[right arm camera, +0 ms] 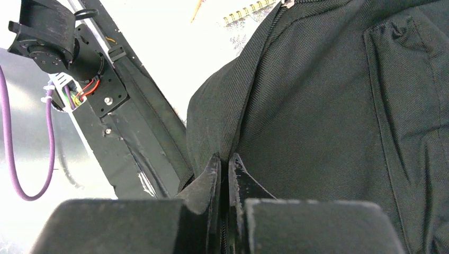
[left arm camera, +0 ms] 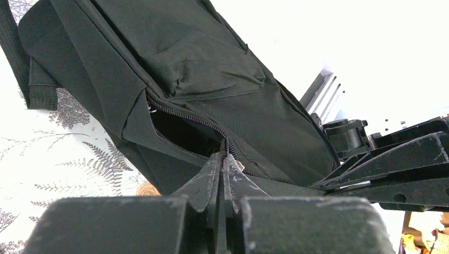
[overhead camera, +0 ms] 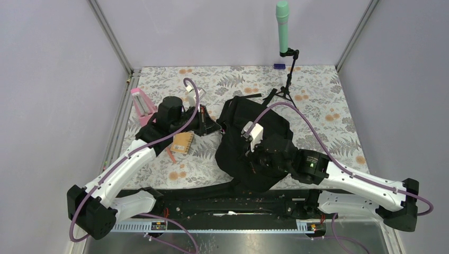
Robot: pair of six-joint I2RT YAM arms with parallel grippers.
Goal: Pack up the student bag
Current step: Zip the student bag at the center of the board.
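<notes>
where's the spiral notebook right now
In the top view the spiral notebook lies on the floral table, left of centre, between the left arm and the student bag.

Notebook (overhead camera: 182, 142) left of student bag (overhead camera: 235, 151) (microphone stand (overhead camera: 288, 79) behind)

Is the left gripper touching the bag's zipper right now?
Touching. The left wrist view shows the left gripper shut, its tips pinched on the zipper at the end of the bag opening.
</notes>
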